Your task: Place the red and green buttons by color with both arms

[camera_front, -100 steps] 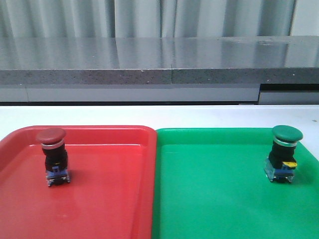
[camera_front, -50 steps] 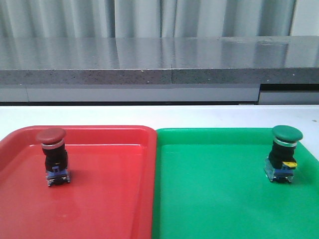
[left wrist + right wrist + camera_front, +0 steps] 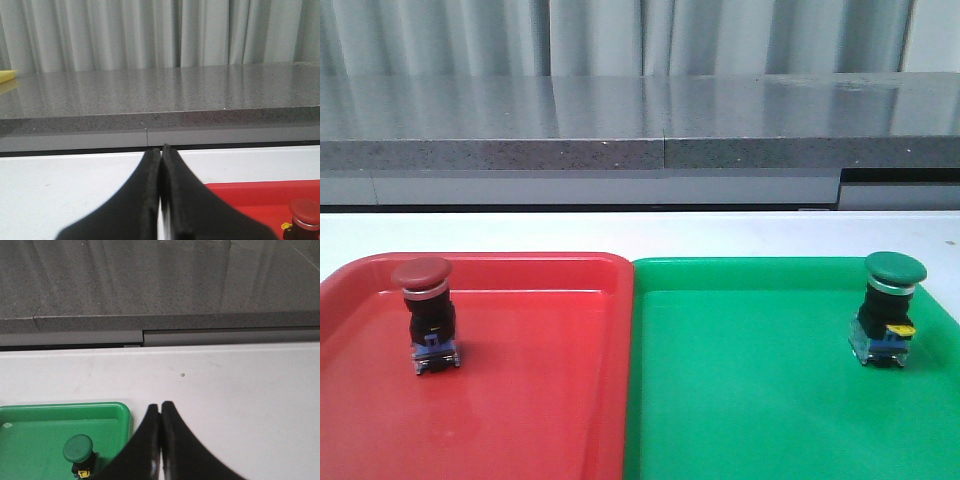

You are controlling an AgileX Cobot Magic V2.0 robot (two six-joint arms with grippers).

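Nothing has shifted since a second ago: both buttons stand where they stood. Upright, cap up, the red button (image 3: pixel 428 313) sits in the red tray (image 3: pixel 540 400) toward its far left corner, with bare floor to its right and front. Likewise upright, the green button (image 3: pixel 888 308) stands near the green tray's (image 3: pixel 740 400) far right edge, its yellow tab pointing right. Off the trays, the left gripper (image 3: pixel 161 155) and right gripper (image 3: pixel 160 410) each have fingers pressed together, empty.

Green button (image 3: pixel 78 450) sits in green tray (image 3: pixel 30 412) (right gripper (image 3: pixel 160 412) closed).
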